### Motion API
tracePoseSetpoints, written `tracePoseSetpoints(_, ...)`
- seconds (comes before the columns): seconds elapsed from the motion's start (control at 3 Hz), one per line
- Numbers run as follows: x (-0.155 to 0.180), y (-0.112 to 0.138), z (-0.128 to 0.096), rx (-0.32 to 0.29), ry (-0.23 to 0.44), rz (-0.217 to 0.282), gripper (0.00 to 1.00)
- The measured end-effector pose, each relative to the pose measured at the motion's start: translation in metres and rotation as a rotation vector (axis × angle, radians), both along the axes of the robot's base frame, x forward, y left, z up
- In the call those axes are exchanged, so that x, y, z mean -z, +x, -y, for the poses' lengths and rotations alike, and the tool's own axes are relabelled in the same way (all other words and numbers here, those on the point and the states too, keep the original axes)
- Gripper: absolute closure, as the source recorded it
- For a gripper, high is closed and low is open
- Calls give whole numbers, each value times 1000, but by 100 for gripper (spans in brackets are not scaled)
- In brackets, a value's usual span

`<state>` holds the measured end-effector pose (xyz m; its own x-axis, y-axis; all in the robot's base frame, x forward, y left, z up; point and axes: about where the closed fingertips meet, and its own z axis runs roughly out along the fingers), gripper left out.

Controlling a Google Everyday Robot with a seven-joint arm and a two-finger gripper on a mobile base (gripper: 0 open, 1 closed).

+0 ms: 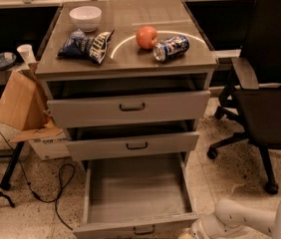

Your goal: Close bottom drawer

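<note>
Scanning from left of the cabinet (pixel 203 83): a paper cup (pixel 26 53) and a dark dish (pixel 1 59) sit on a low shelf well apart from the cabinet, and a tilted cardboard box (pixel 21 101) leans just beside the cabinet's left side. A black cable (pixel 56 193) loops on the speckled floor near the cabinet's lower left. On the cabinet's counter (pixel 130 14), left part: a white bowl (pixel 85 18) at the back, one chip bag (pixel 86 45) in front of it. Right part: a red apple (pixel 147 37) and, just beside it, a soda can (pixel 171 48) lying on its side. Below the counter all three drawers stand out from the cabinet: the top drawer (pixel 129 107) out a bit, the middle drawer (pixel 133 146) out a bit, the bottom drawer (pixel 136 188) pulled far out at floor level, grey tray fully showing, dark bar handle at the bottom frame edge. The gripper (pixel 186 234) sits low at the right front corner of the bottom drawer, cut by the frame edge; contact with the drawer and how wide it stands can't be made out. The white arm (pixel 240 217) runs from it toward the lower right, away from the cabinet. A black office chair (pixel 270 98) stands right of the cabinet, near but apart.
</note>
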<state>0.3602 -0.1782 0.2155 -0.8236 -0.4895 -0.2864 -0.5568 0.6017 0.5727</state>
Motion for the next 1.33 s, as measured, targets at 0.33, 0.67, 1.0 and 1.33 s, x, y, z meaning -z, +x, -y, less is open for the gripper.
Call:
tracePoseSetpoints(0.33, 21, 15, -10, 44, -29, 26, 100)
tracePoseSetpoints(0.67, 38, 36, -17, 81, -59, 34, 100)
tracePoseSetpoints(1.0, 52, 58, -25, 87, -73, 45, 100)
tracePoseSetpoints(1.33, 52, 58, -25, 86, -73, 46, 100)
